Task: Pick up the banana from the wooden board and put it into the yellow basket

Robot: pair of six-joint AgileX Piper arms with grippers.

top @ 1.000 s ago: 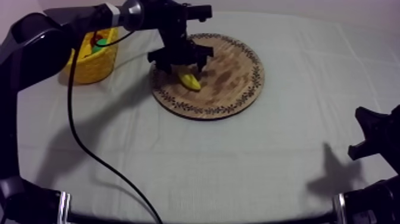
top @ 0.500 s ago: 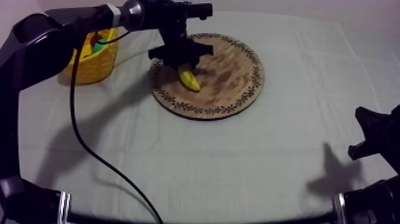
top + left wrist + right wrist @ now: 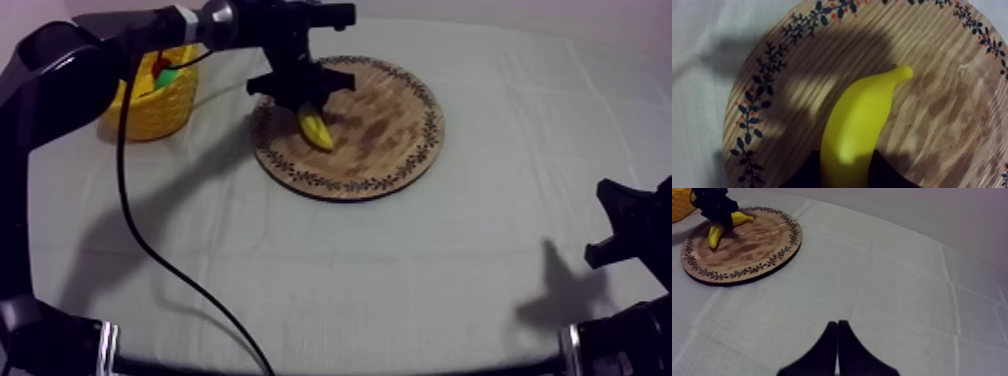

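Left jaws clamp banana [image 3: 862, 135]; right jaws together.

Grey-white cloth [image 3: 400, 270] — fold creases; green toy [image 3: 172, 72] beside small red fruit [image 3: 159, 63].

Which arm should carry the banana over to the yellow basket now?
Left. The left end effector grips the banana at the wooden board, with the yellow basket close on that side. The right end effector sits shut on nothing, far across the table.
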